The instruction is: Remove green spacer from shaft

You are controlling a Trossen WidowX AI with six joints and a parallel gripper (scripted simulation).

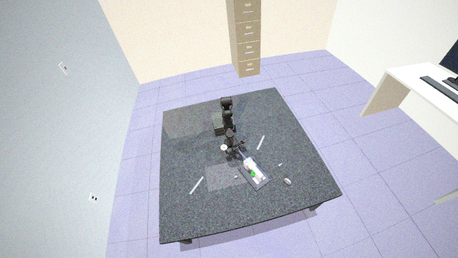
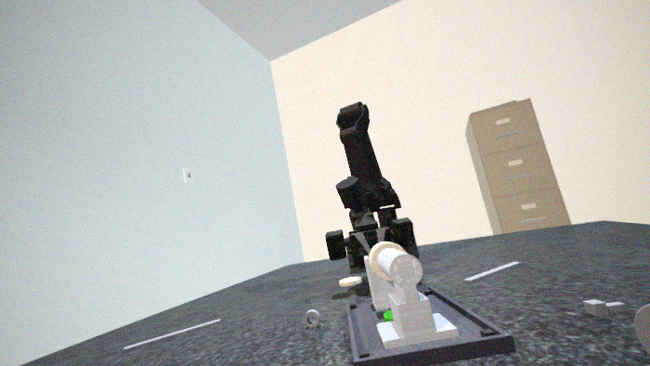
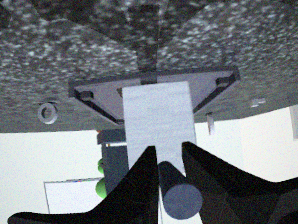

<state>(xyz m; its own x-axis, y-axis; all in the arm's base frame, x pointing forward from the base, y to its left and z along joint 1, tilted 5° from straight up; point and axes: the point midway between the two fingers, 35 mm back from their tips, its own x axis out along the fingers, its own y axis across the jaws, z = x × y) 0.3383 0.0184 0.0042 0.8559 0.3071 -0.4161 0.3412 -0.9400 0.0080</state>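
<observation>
My gripper (image 1: 238,150) (image 2: 371,242) (image 3: 168,151) is shut on the shaft (image 3: 182,201), whose dark round end shows between the fingers. The shaft passes into a pale upright block (image 2: 378,288) (image 3: 157,115). Behind that block, a tan spacer (image 2: 377,253) sits around the shaft line, against the pale cylinder of the housing block (image 2: 411,316). The green spacer (image 1: 253,173) (image 2: 388,316) shows low down beside the housing, apparently on the dark tray (image 1: 265,183) (image 2: 464,349) (image 3: 100,81), partly hidden in the exterior view. The shaft inside the fixture is hidden in the wrist view.
A grey ring (image 1: 235,177) (image 2: 312,319) (image 3: 48,113) lies beside the tray. A white disc (image 1: 224,147) (image 2: 350,281) is near the arm. Pale strips (image 1: 196,185) (image 1: 260,143) lie on either side. Small pale blocks (image 1: 280,164) (image 2: 595,307) and an oval object (image 1: 287,181) lie beyond the tray.
</observation>
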